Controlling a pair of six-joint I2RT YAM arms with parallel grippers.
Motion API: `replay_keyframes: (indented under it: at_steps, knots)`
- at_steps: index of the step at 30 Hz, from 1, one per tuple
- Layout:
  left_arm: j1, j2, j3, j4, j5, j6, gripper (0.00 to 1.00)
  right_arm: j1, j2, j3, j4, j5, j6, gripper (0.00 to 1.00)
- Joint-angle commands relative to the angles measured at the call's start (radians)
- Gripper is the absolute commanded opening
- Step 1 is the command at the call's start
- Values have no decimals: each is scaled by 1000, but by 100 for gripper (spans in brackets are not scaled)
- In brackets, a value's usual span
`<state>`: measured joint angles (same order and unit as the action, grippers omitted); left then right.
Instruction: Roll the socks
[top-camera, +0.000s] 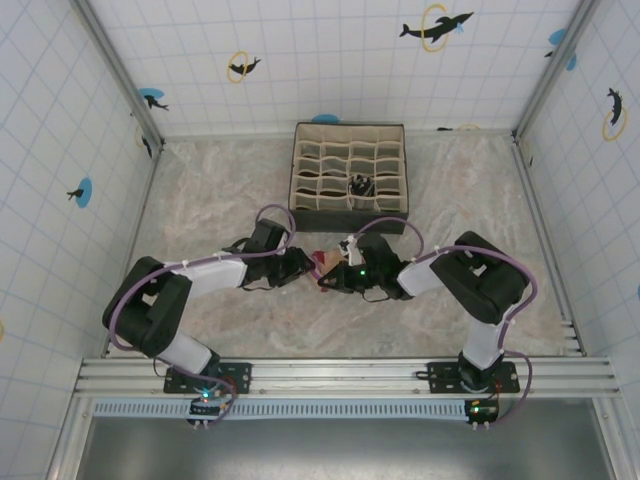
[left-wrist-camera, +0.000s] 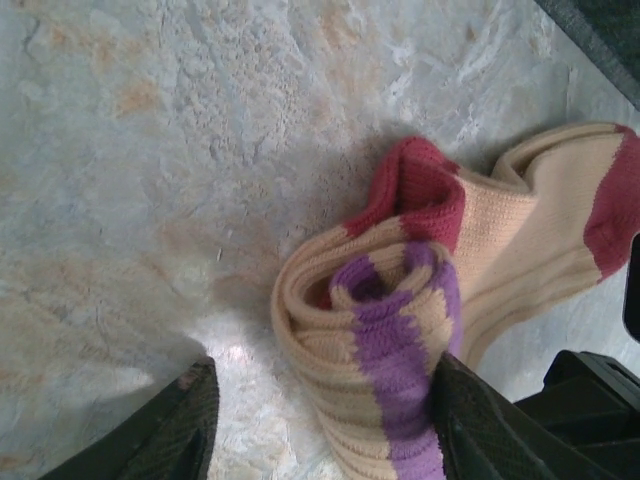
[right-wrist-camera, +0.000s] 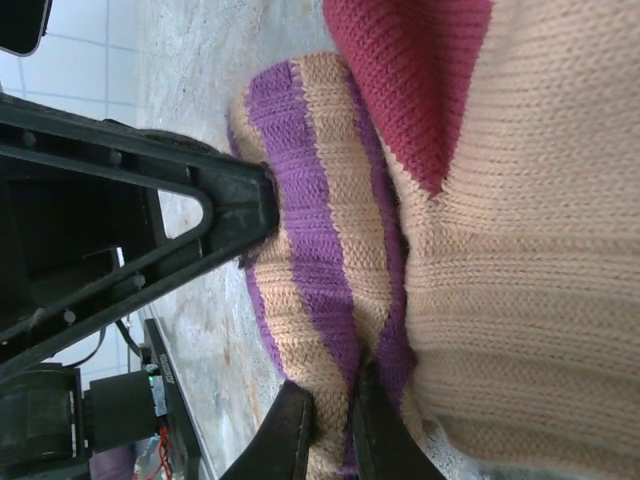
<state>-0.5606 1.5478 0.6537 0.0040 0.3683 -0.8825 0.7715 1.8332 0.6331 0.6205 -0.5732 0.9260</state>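
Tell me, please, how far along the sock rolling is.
Done: a dark bundle, apparently the striped sock, sits in the organizer. In hand: the peach sock is rolled at its purple-striped end, right end effector pinching it, left end effector open around it. Remaining: rolling the flat toe half.

Left arm (top-camera: 165, 300) and right arm (top-camera: 485, 275) have bulky black joint housings joined by white links. A purple cable (top-camera: 268, 213) loops along each. Black bases (top-camera: 205, 382) with small green lights sit on a silver rail (top-camera: 340, 372) at the bench's (top-camera: 220, 190) near edge. Left claw (left-wrist-camera: 330, 415) has matte black, finely textured fingers (left-wrist-camera: 185, 425). Right claw (right-wrist-camera: 335, 435) has slim, dark ones.
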Motion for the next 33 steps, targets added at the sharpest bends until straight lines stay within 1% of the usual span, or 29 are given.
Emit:
replay_keyframes:
  at_steps: [1, 6, 9, 11, 12, 13, 14, 16, 19, 20, 24, 26, 27, 28, 32, 33]
  knots:
    - [-5, 49, -2, 16, -6, 1, 52, -7, 51, -31, -90, -18, 46, 0]
    - [-4, 75, -4, 31, -20, -13, 47, -16, 54, -44, -50, -30, 68, 0]
    - [-4, 94, 7, 31, -25, -24, 39, -20, 58, -53, -16, -40, 87, 1]
    - [-4, 107, 15, 30, -27, -30, 29, -22, 56, -64, 5, -39, 101, 4]
    - [-4, 111, 20, 27, -27, -32, 21, -24, 52, -68, 13, -35, 103, 7]
    - [-5, 118, 29, 12, -34, -33, 14, -24, 43, -73, 10, -25, 97, 10]
    - [-4, 126, 42, -10, -38, -31, 9, -24, 28, -76, -11, -4, 78, 15]
    - [-5, 138, 69, -60, -44, -18, 1, -19, -20, -70, -100, 64, 14, 22]
    - [-4, 129, 96, -136, -67, -3, 0, 5, -104, -30, -273, 178, -114, 33]
    - [-3, 122, 104, -161, -76, 3, 0, 17, -130, -10, -328, 235, -160, 37]
    - [-2, 103, 122, -216, -80, 29, 0, 74, -196, 58, -508, 403, -323, 45]
    - [2, 107, 136, -248, -71, 44, 0, 127, -222, 82, -585, 529, -407, 48]
    - [4, 108, 140, -261, -66, 49, 0, 151, -233, 91, -607, 580, -436, 49]
    - [5, 108, 145, -272, -60, 53, 0, 183, -244, 100, -628, 641, -466, 52]
    - [7, 102, 161, -311, -52, 58, 0, 294, -265, 125, -662, 824, -564, 53]
    - [8, 101, 166, -319, -51, 59, 0, 319, -264, 130, -668, 867, -579, 57]
